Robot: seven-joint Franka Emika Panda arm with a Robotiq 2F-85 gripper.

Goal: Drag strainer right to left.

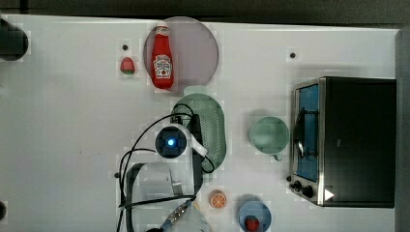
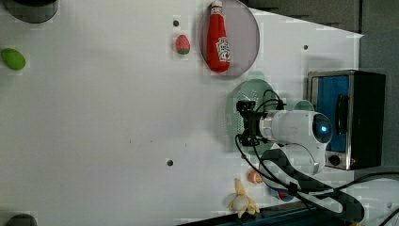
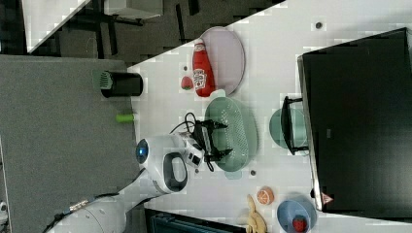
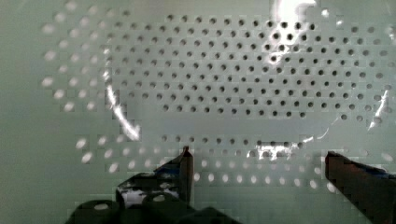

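Observation:
The strainer point(image 1: 215, 126) is a pale mint-green oblong colander lying mid-table, just below the grey-lilac plate in the top view. My gripper point(image 3: 222, 139) is lowered over its basin, on the side nearer the arm. Both black fingers stand wide apart, so it is open. In the wrist view the dotted basin point(image 4: 233, 84) lies close behind the gripper point(image 4: 257, 154), and nothing is clamped between the fingers. The left view shows the gripper point(image 2: 244, 122) over the strainer point(image 2: 237, 99) too. The arm hides part of the strainer's rim in the top view.
A ketchup bottle point(image 1: 162, 57) lies on the plate point(image 1: 196, 48), with a strawberry point(image 1: 127, 65) beside it. A mint cup point(image 1: 269, 135) and a toaster oven point(image 1: 348, 141) stand to the top view's right of the strainer. An orange slice point(image 1: 218, 199) and a blue bowl point(image 1: 255, 216) sit near the bottom edge.

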